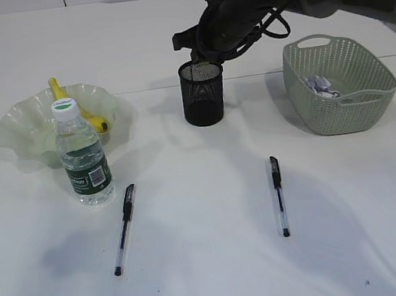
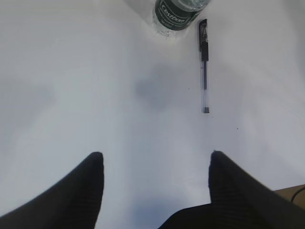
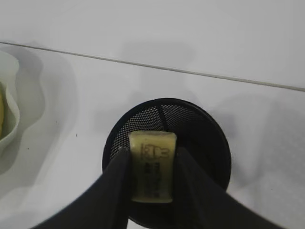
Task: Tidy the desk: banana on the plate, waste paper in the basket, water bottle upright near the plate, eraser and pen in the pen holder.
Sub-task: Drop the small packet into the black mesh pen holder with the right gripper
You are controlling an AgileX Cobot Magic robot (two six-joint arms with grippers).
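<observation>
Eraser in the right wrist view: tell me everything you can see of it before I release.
The eraser is a small pale yellowish block with rounded corners and dark print on its upper face, too blurred to read; it looks like rubber. It is pinched on its two long sides between the right gripper's dark fingers, directly above the mouth of the black mesh pen holder. Whether it touches the holder cannot be told. In the exterior view the arm hides it.

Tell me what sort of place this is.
Probably a staged desk set up for robot tidying practice: a plain white table with a mesh pen holder, two loose pens and a waste basket with crumpled paper.
</observation>
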